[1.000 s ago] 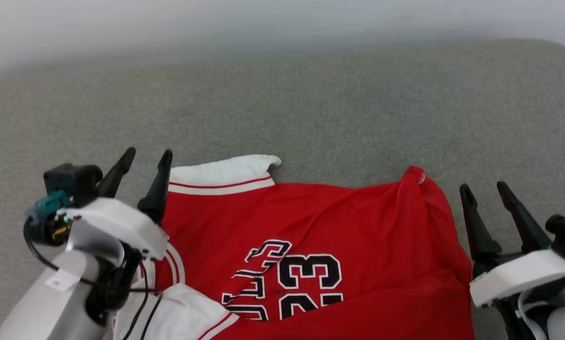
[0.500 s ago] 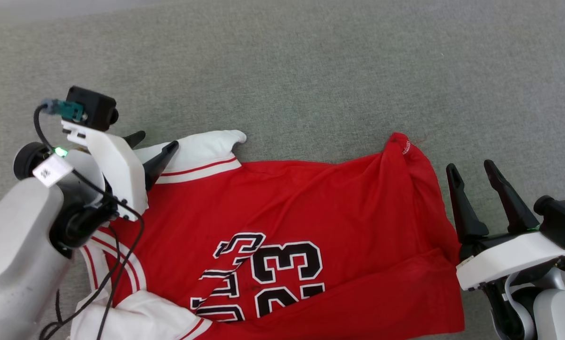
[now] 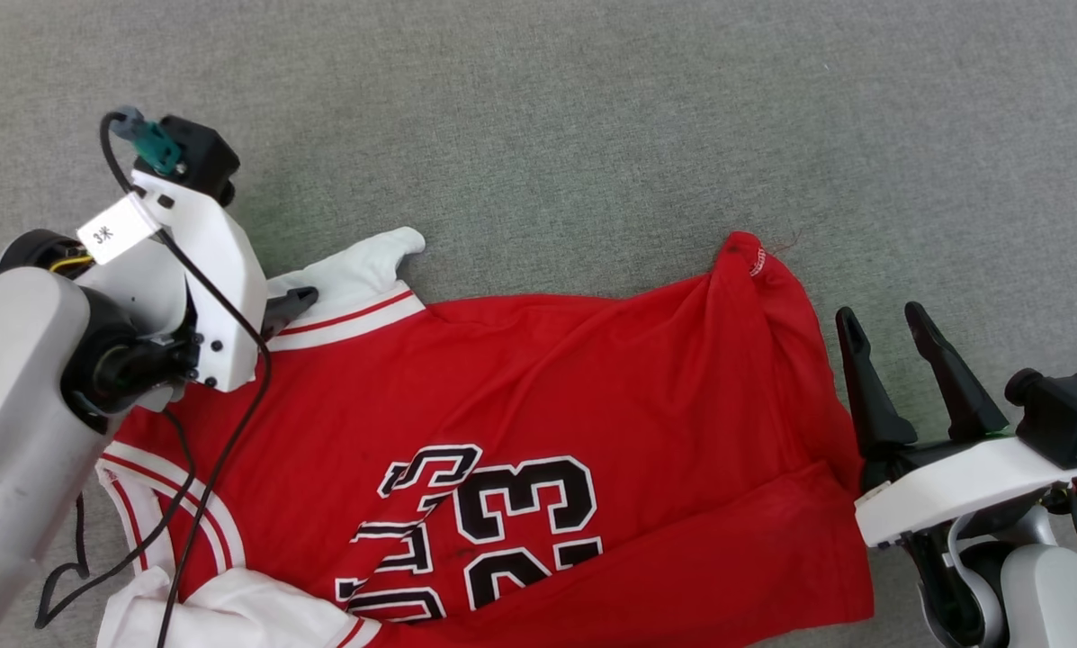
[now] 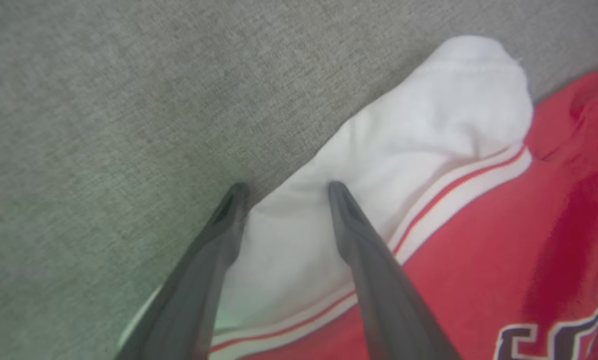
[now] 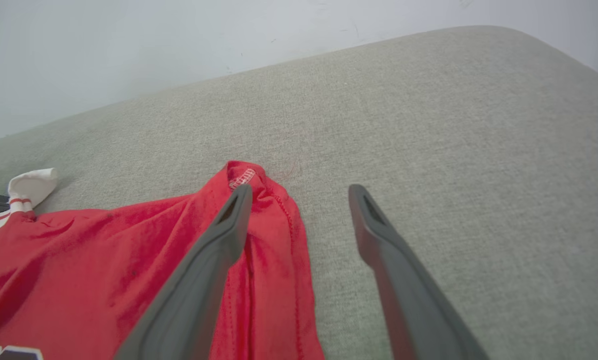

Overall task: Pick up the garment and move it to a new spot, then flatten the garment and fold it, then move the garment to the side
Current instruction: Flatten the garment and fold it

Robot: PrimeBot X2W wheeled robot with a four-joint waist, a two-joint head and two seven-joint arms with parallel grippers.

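Soft, creased red garment (image 3: 592, 387) with white striped-trim sleeve (image 4: 428, 115), spread flat on coarse grey woven cushion (image 3: 592, 135). Left gripper (image 4: 286, 186) tipped steeply down, fingers parted, astride the sleeve's edge. Right gripper (image 3: 882, 313) low beside the garment's right edge, fingers wide apart, gripping nothing.

Light bright, even, diffuse from above; no glare; head view sharp, weave of grey cushion (image 3: 592, 135) readable, soft shadow beside left arm (image 3: 16, 405); left wrist view mushy, smeary blur, fingers (image 4: 366, 260) soft-edged, faint green cast low left; right wrist view crisper, wide-angle curve along far cushion edge, wall (image 5: 129, 50) washed pale, garment (image 5: 104, 250) red pretty saturated
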